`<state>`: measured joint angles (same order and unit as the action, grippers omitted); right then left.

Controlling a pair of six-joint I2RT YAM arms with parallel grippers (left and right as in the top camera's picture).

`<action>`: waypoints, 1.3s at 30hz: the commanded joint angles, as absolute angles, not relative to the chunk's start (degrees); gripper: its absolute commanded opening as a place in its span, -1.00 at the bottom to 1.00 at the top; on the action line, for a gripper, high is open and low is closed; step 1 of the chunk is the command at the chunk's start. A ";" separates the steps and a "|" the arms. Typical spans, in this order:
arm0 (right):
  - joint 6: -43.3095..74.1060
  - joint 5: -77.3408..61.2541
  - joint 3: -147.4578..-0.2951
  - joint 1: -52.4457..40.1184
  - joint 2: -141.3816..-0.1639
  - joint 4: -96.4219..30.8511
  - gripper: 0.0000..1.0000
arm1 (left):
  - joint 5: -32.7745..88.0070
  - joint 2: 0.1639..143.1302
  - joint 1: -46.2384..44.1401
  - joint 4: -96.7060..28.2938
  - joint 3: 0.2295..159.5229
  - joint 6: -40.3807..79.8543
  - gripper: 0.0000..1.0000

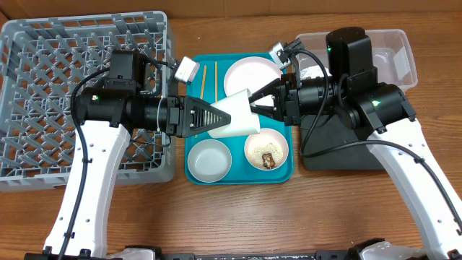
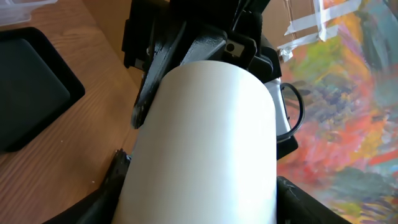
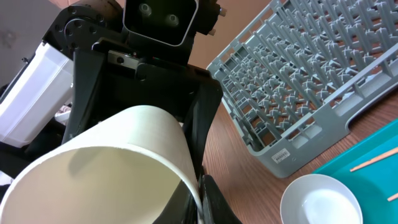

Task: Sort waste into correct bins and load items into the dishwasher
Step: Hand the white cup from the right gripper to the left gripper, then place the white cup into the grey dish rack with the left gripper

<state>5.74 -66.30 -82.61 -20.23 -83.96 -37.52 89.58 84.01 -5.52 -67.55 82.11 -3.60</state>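
A white paper cup [image 1: 237, 115] is held on its side above the teal tray [image 1: 289, 173], between both grippers. My left gripper [image 1: 216, 117] is closing round the cup's body from the left; in the left wrist view the cup [image 2: 205, 143] fills the space between the fingers [image 2: 199, 193]. My right gripper [image 1: 256, 101] pinches the cup's rim from the right; in the right wrist view the rim [image 3: 106, 168] sits between the two fingers [image 3: 199, 196]. The grey dish rack [image 1: 43, 87] stands at the left and also shows in the right wrist view [image 3: 298, 81].
On the tray lie a white plate [image 1: 249, 74], wooden chopsticks [image 1: 215, 78], an empty white bowl [image 1: 209, 159] and a bowl with food scraps [image 1: 266, 150]. A black bin [image 1: 339, 152] and a clear container [image 1: 393, 50] stand at the right.
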 commanded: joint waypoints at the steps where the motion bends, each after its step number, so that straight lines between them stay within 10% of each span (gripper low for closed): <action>1: 5.82 -66.08 -83.61 -20.56 -84.33 -36.18 -0.92 | 90.63 82.70 -6.83 -67.94 82.21 -5.15 0.36; 5: 5.96 -66.08 -83.61 -20.56 -84.33 -35.35 -0.92 | 90.61 82.54 -6.83 -68.58 82.24 -5.19 0.33; 8: 5.96 -66.08 -83.61 -20.56 -84.33 -34.76 -0.45 | 89.78 82.11 -6.70 -68.49 82.24 -5.19 0.26; 20: 6.24 -64.14 -83.61 -18.74 -84.14 -34.61 -0.46 | 81.43 80.86 -4.58 -69.25 82.24 -5.15 0.00; 39: 12.01 -26.37 -83.59 -25.71 -83.37 -57.78 -0.34 | 12.34 76.23 24.27 -76.44 82.21 15.18 -0.01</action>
<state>11.97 -32.91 -82.61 -24.45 -84.01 -57.76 27.73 75.53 22.98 -76.34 82.11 9.04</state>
